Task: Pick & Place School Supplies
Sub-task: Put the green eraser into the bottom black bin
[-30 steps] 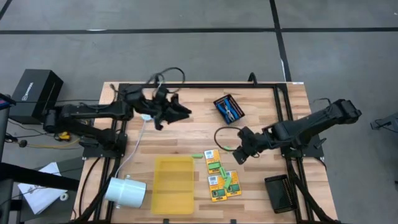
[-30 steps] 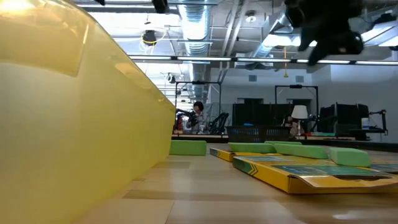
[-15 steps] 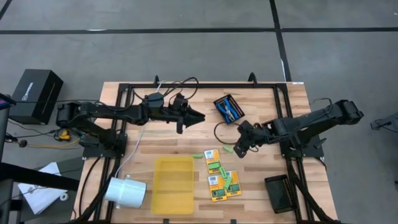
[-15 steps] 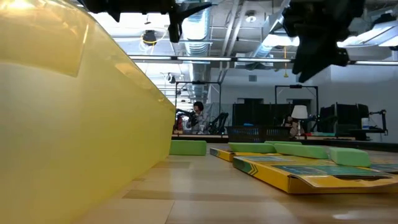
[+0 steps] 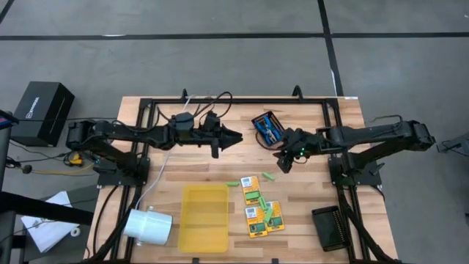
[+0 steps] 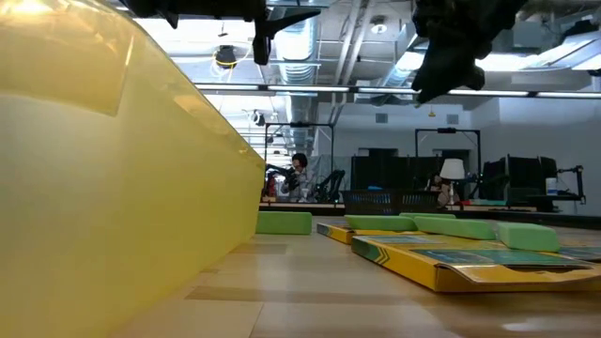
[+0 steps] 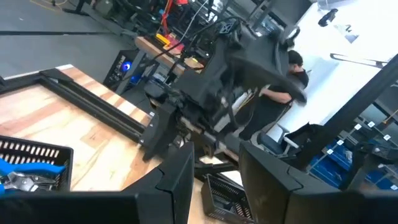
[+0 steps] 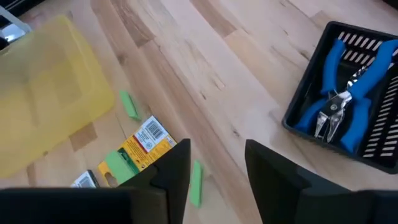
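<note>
My desk (image 5: pixel 308 117) fills the middle of the high view, its wooden top framed by black rails. My left arm reaches across its upper half, with the left claw (image 5: pixel 233 136) just left of centre, above the desk surface; its fingers are spread with nothing between them. My right arm enters from the right edge, and the right claw (image 5: pixel 282 163) sits just right of centre, below the black mesh tray (image 5: pixel 261 119); its fingers are likewise spread and empty. The yellow tray (image 5: pixel 204 218) lies flat in the lower centre of the high view. To its right are the yellow-and-green boxes (image 5: pixel 258 206), grouped close together in the lower middle. The blue-handled tools (image 5: pixel 270 128) lie inside the black mesh tray at upper centre. One green stick (image 5: pixel 269 177) lies on the desk just below my right claw; another green stick (image 5: pixel 233 182) lies between the yellow tray and the boxes.
</note>
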